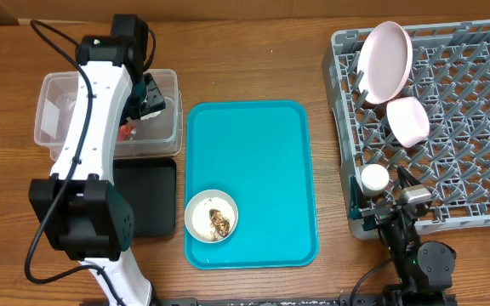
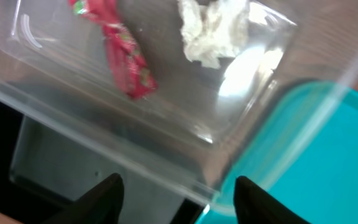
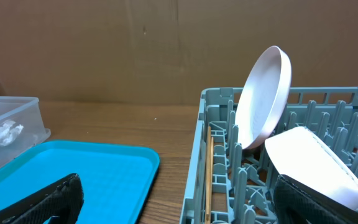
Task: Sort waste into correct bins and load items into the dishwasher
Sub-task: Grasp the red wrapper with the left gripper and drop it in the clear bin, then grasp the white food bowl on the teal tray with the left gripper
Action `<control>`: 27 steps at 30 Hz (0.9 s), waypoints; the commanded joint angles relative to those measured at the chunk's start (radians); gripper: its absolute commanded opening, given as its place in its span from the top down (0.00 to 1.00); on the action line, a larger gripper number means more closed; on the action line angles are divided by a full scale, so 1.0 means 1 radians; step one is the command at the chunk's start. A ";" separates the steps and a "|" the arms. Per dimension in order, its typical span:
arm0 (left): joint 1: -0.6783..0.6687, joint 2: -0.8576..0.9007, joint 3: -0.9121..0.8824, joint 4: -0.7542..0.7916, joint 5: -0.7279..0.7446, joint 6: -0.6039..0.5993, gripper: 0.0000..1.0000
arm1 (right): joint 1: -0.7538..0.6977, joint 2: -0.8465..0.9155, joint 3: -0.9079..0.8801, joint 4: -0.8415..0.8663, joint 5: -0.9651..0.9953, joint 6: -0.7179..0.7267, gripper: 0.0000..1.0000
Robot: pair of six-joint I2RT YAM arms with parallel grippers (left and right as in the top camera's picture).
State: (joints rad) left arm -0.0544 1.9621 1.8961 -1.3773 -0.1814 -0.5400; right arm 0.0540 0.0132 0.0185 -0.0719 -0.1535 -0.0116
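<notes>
My left gripper is open and empty over the clear tub. In the left wrist view my open left gripper hangs above the tub's near wall, with the red wrapper and the white tissue wad lying inside. The greyish bowl with rice and brown scraps sits on the teal tray. The pink plate, pink bowl and white cup stand in the grey dish rack. My right gripper is open and empty at the rack's front left corner. Chopsticks lie along the rack's left wall.
The black tray lies between the clear tub and the table's front, left of the teal tray. In the right wrist view, the plate leans upright and the pale bowl sits close by my right finger.
</notes>
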 commanded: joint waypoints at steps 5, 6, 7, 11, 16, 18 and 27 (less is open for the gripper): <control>-0.159 -0.116 0.076 -0.117 0.005 -0.026 0.41 | -0.004 -0.007 -0.010 0.003 -0.005 -0.004 0.00; -0.195 -0.127 0.075 -0.142 -0.013 -0.049 0.40 | -0.004 -0.007 -0.010 0.003 -0.005 -0.004 0.00; -0.233 -0.135 0.071 -0.167 -0.030 -0.071 0.39 | -0.004 -0.007 -0.010 0.003 -0.005 -0.004 0.00; -0.405 -0.140 0.023 -0.229 -0.050 -0.141 0.38 | -0.004 -0.007 -0.010 0.003 -0.005 -0.004 0.00; -0.616 -0.137 -0.142 -0.178 -0.054 -0.287 0.41 | -0.004 -0.007 -0.010 0.003 -0.005 -0.004 0.00; -0.684 -0.137 -0.218 -0.146 -0.051 -0.358 0.42 | -0.004 -0.007 -0.010 0.003 -0.005 -0.004 0.00; -0.771 -0.137 -0.457 -0.007 0.000 -0.481 0.51 | -0.004 -0.007 -0.010 0.003 -0.005 -0.004 0.00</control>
State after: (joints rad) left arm -0.8257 1.8294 1.4952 -1.4216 -0.2043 -0.9611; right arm 0.0536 0.0128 0.0185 -0.0715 -0.1528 -0.0120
